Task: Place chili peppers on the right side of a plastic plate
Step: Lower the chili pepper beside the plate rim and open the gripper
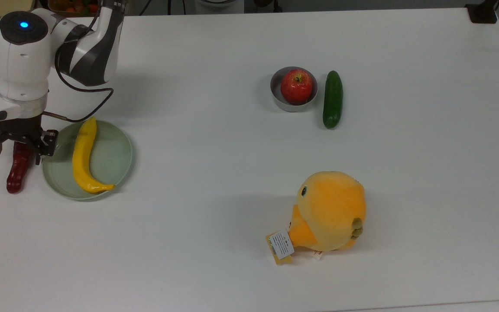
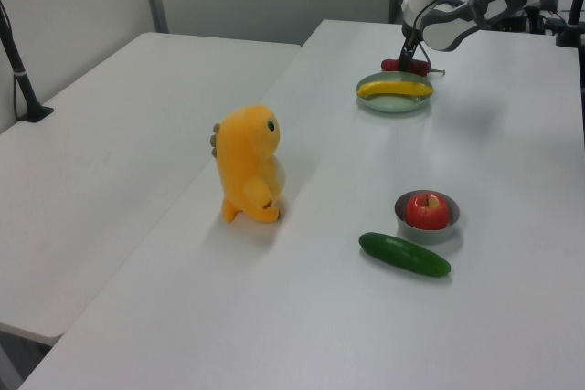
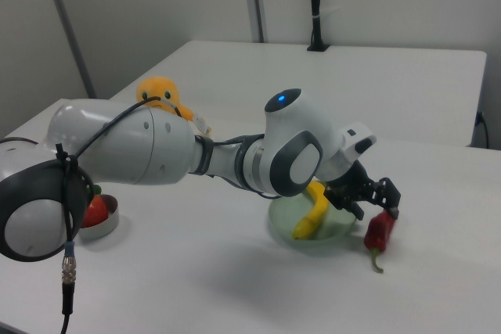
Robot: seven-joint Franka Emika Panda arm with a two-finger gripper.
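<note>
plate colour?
Pale grey-green plate, clearest in the top view.

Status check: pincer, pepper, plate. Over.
Pincer open, straddling the dark red chili pepper. Pepper on table beside the pale green plastic plate, top view's left. Yellow banana on plate.

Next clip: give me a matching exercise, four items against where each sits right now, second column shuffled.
Items:
1. chili pepper
2. banana
3. apple
4. cucumber

Places:
A. in the small grey bowl
B. on the table beside the bowl
C. on the plastic plate
D. on the table beside the plate, under the gripper

Pairs: 1-D, 2-C, 3-A, 4-B
</note>
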